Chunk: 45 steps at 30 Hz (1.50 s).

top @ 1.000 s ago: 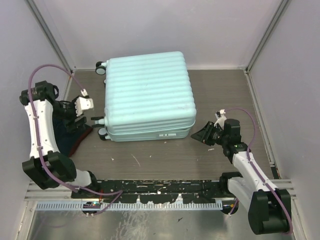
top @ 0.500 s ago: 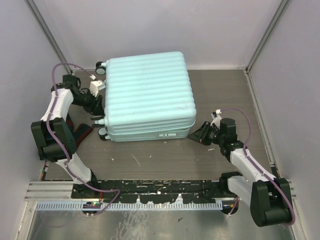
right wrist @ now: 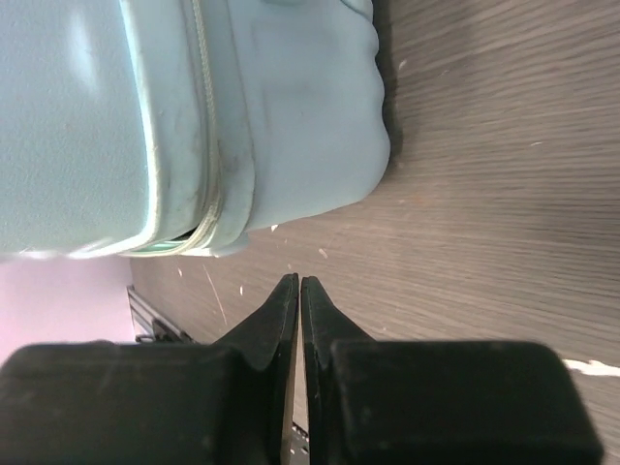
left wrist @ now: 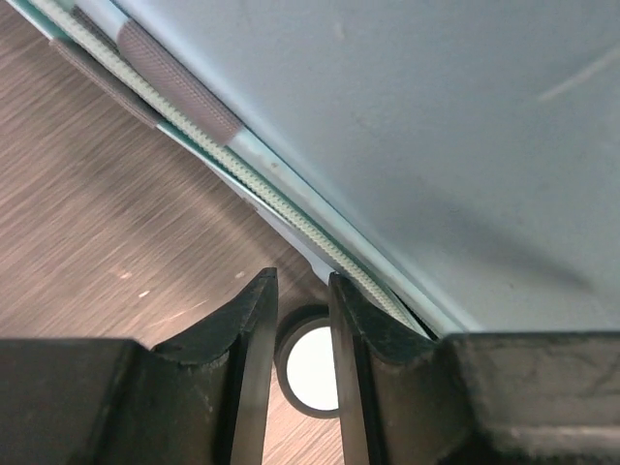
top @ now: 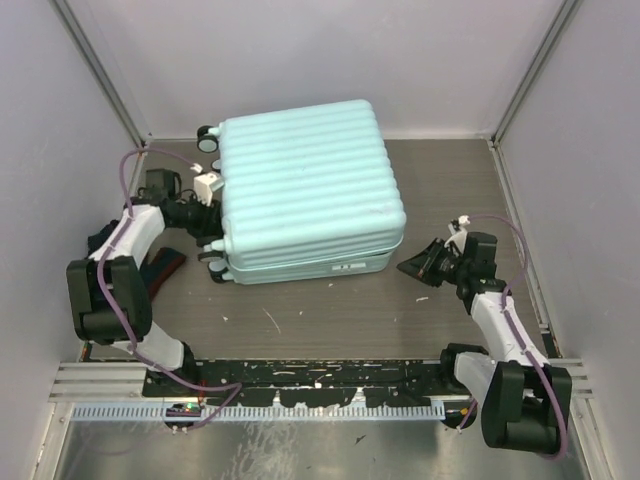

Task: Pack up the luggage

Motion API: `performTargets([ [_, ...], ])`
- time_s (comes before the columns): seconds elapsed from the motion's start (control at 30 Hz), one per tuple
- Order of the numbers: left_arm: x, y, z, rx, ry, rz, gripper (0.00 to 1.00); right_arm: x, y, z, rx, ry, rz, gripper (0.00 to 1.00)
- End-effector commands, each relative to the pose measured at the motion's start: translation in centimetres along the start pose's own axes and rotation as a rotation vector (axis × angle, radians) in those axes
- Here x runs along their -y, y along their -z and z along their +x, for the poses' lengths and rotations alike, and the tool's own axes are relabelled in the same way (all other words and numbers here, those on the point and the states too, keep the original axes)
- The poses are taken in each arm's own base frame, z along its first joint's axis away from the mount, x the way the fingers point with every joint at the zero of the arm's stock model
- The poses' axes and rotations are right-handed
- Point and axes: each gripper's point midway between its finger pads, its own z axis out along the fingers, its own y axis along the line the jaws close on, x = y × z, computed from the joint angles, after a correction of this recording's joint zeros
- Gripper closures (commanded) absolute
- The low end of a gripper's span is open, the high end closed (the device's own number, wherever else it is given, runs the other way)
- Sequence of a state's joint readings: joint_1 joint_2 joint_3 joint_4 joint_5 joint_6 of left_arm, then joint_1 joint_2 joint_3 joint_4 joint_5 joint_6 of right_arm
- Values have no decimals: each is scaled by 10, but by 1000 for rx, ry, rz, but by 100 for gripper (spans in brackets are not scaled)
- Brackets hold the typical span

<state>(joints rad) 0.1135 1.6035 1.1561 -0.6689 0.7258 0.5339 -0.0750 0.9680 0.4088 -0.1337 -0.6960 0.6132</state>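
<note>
One pale mint-green luggage lies flat and closed at the rear centre of the table, ribbed shell upward, small black wheels facing left. Left gripper, at its left edge: jaws narrowly parted, empty. Right gripper, near its right corner: jaws pressed together, empty.

The luggage is pale mint-green, its shell ribbed in even parallel ridges; its wheels are black with white hubs; the zip tape along its seam is a paler greenish white, with a grey woven tab (clearest from the left wrist); the table is dark brown with fine wood grain and pale flecks; the left arm and right arm are white with black joints, trailing purple cables; the left gripper and right gripper are black; the walls are pale grey.
</note>
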Motion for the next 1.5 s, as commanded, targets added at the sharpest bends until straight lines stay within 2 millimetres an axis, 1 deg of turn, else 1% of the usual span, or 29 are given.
performTargets([
  [0.0,111,-34,-64,207,-42,288,69,-3,15,-29,48,28,-3,89],
  [0.07,135,-44,-75,229,-27,305,68,3,19,-33,51,15,23,89],
  [0.13,166,-56,-81,226,-58,340,68,11,23,-40,72,12,57,89],
  [0.2,193,-68,-89,238,-123,362,67,22,30,-54,115,3,93,88],
  [0.27,214,-73,-99,250,-159,399,66,34,38,-71,160,-19,123,87],
  [0.33,221,-66,-115,264,-175,416,66,45,48,-89,199,-40,152,87],
  [0.37,221,-61,-115,245,-191,414,65,49,53,-95,209,-42,164,87],
  [0.4,224,-51,-121,250,-239,418,64,51,58,-102,222,-41,174,87],
  [0.43,226,-42,-120,238,-287,426,62,54,62,-106,236,-42,184,87],
  [0.5,227,-24,-118,235,-370,409,55,59,68,-114,259,-40,200,86],
  [0.57,222,-4,-124,260,-421,351,47,60,70,-122,269,-23,207,83],
  [0.63,210,10,-130,281,-444,272,38,60,71,-126,272,-22,212,77],
  [0.67,202,14,-134,285,-453,224,32,61,71,-127,275,-25,218,73],
  [0.73,175,21,-143,280,-445,99,25,64,69,-128,280,-45,221,61],
  [0.8,147,33,-158,294,-410,38,22,65,63,-125,268,-77,210,54],
  [0.9,105,53,-190,345,-344,-55,21,64,51,-121,251,-78,222,55],
  [0.93,90,57,-200,356,-327,-92,21,62,47,-121,252,-69,224,57],
  [0.97,76,64,-214,380,-317,-137,21,60,43,-123,258,-57,226,60],
  [1.07,35,68,-237,400,-257,-229,21,60,31,-131,279,-11,257,68],
  [1.1,24,65,-243,400,-240,-250,21,64,28,-136,284,1,273,70],
  [1.13,9,56,-245,386,-217,-268,22,73,24,-141,287,-2,305,71],
  [1.17,-1,53,-250,388,-209,-287,22,79,22,-144,286,-6,320,74],
  [1.27,-33,37,-261,390,-163,-326,22,95,9,-166,288,-6,351,77],
  [1.37,-60,17,-267,385,-115,-347,23,90,-2,-194,297,14,303,80],
  [1.43,-72,-1,-266,367,-103,-335,25,84,-2,-209,322,42,288,82],
  [1.47,-76,-10,-265,359,-102,-316,26,80,0,-213,326,58,283,82],
])
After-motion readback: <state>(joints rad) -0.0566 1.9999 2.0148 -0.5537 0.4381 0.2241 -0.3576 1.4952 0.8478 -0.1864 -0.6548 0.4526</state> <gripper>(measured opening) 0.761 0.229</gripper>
